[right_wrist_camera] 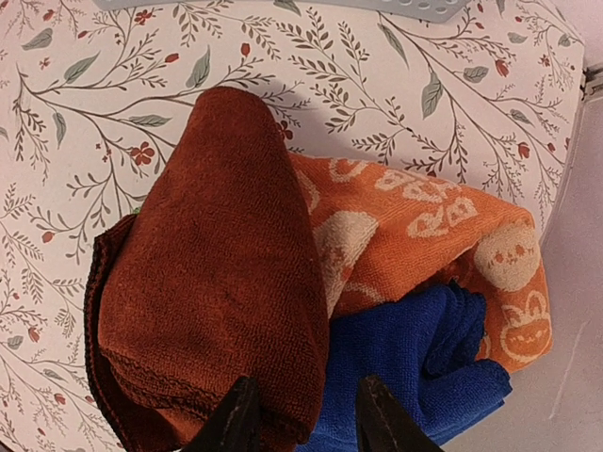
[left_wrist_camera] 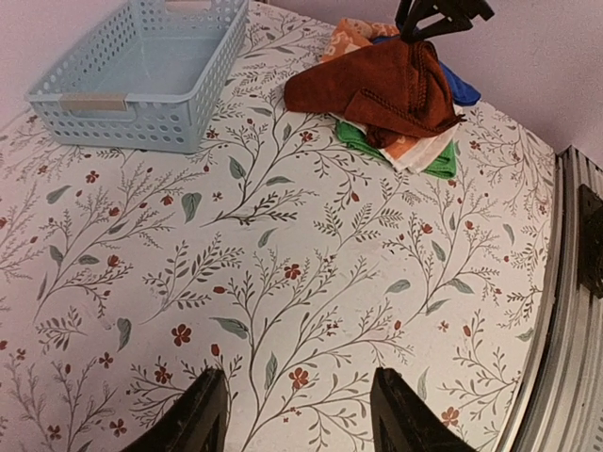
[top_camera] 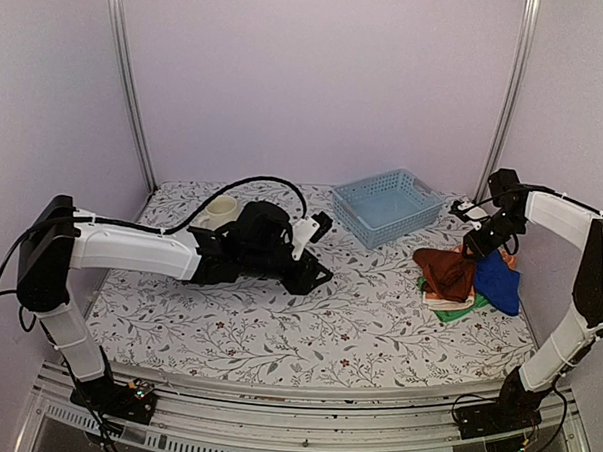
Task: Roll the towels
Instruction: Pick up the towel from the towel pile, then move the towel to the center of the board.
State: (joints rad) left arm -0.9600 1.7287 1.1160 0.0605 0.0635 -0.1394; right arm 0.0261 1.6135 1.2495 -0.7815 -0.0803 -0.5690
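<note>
A pile of towels lies at the table's right side. The rust-brown towel (top_camera: 443, 272) is on top, drawn up into a peak under my right gripper (top_camera: 471, 251). In the right wrist view my right gripper (right_wrist_camera: 306, 419) is closing on the rust-brown towel's (right_wrist_camera: 207, 282) edge fold, with the royal-blue towel (right_wrist_camera: 415, 358) and the orange white-patterned towel (right_wrist_camera: 424, 226) beside it. A green towel (left_wrist_camera: 438, 165) lies at the bottom of the pile. My left gripper (top_camera: 315, 252) is open and empty above the table's middle, also in its wrist view (left_wrist_camera: 300, 414).
A pale blue lattice basket (top_camera: 367, 227) stands at the back, left of the pile; it also shows in the left wrist view (left_wrist_camera: 122, 122). A white cylinder (top_camera: 220, 210) stands behind the left arm. Walls close in on the right and at the back.
</note>
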